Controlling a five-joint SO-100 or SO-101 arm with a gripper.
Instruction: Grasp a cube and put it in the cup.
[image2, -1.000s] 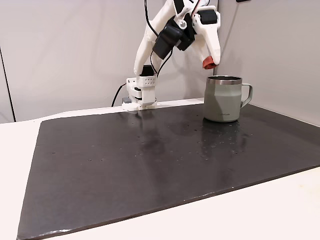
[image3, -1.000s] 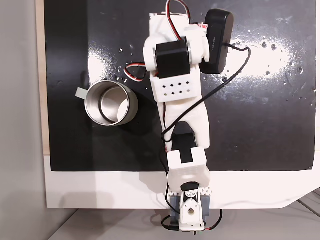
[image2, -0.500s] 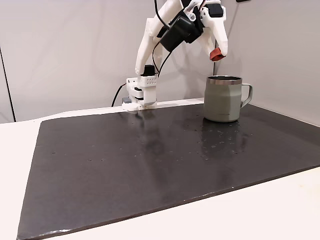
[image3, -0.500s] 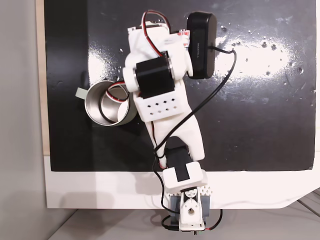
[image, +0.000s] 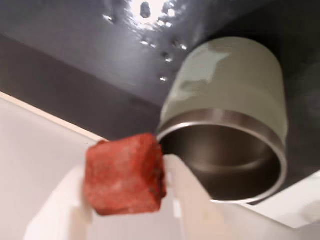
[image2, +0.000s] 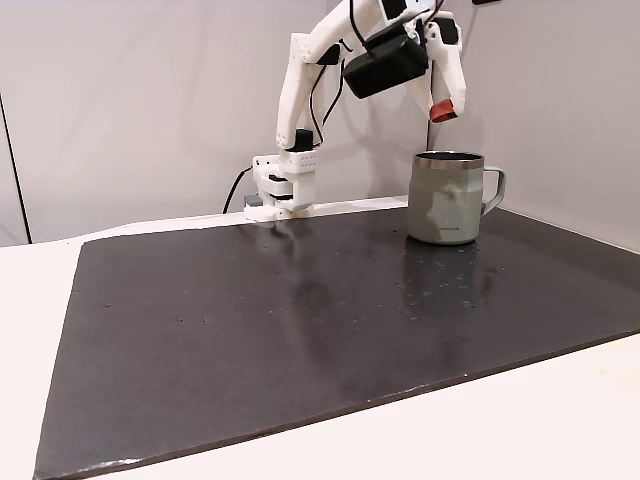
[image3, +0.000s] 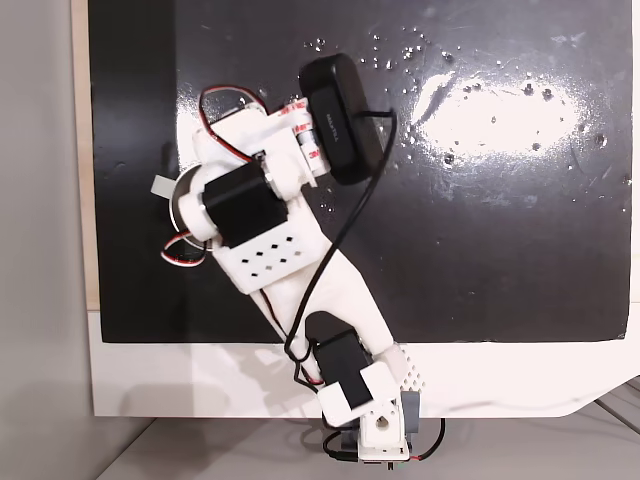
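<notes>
In the wrist view the red-orange cube (image: 125, 172) sits clamped between my two white fingers (image: 187, 205), so my gripper (image: 125, 192) is shut on it. The pale grey-green cup (image: 235, 80) with its steel rim lies just beyond and below, its mouth open toward me. In a fixed view from the side, my gripper (image2: 443, 112) holds the cube (image2: 442, 110) in the air a short way above the rim of the cup (image2: 445, 200). From above, my arm covers most of the cup (image3: 180, 196); its handle pokes out at the left.
The cup stands at the back right of a black mat (image2: 300, 330) on a white table (image2: 560, 420). My arm's base (image2: 282, 190) is fixed at the mat's far edge. A black camera (image3: 340, 120) rides on my wrist.
My arm has swung toward the cup and risen. The gripper with the cube has moved nearer to the cup's mouth.
</notes>
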